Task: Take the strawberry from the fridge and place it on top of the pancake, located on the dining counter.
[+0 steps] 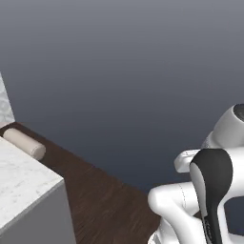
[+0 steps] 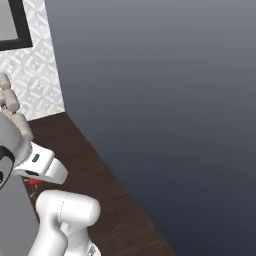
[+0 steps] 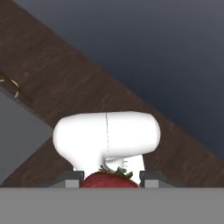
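Biggest thing in front of me is a plain dark grey wall (image 1: 133,71) that takes up most of both base views. Below it runs the dark wood floor (image 1: 100,195), a brown strip between the wall and my arm (image 1: 209,190). At the left of the left base view I see the corner of the white marble surface (image 1: 24,183), with a beige stool (image 1: 24,143) just beyond its far edge. In the right base view a pale patterned wall (image 2: 35,75) meets the grey one at a corner, a dark-framed picture (image 2: 12,25) hangs at the top left, and more beige stools (image 2: 10,105) stand under it.

My tool (image 3: 111,178) shows at the bottom of the hand view, fingers (image 3: 70,178) either side of the strawberry (image 3: 108,180), which sits between them with its green leaves up. They look pinched on it. In the right base view a speck of red (image 2: 33,183) peeks out under the white hand, high over the floor.
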Robot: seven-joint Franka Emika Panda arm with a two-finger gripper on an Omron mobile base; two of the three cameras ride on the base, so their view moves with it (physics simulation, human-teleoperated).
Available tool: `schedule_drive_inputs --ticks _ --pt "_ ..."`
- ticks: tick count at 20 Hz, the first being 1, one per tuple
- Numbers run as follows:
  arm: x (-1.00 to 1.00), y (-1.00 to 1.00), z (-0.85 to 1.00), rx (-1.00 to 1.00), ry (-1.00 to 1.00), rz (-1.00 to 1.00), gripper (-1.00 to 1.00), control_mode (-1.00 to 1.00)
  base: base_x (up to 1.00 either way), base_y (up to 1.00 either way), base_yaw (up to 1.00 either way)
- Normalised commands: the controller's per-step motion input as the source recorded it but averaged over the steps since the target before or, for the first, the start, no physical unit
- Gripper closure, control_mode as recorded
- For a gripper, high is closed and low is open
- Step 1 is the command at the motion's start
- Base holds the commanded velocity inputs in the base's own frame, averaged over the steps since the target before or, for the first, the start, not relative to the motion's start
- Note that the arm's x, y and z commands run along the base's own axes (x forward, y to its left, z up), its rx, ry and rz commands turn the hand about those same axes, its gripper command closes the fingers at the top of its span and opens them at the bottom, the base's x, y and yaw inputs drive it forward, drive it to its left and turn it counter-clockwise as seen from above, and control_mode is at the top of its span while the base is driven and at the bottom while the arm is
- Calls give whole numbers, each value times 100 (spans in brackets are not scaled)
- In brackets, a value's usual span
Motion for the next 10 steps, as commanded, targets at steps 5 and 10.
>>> schedule_drive_inputs --ticks 5,10 --pt "0 0 0 0 0 0 100 100 57 -81 61" --pt "0 0 0 0 0 0 100 100 76 -69 58"
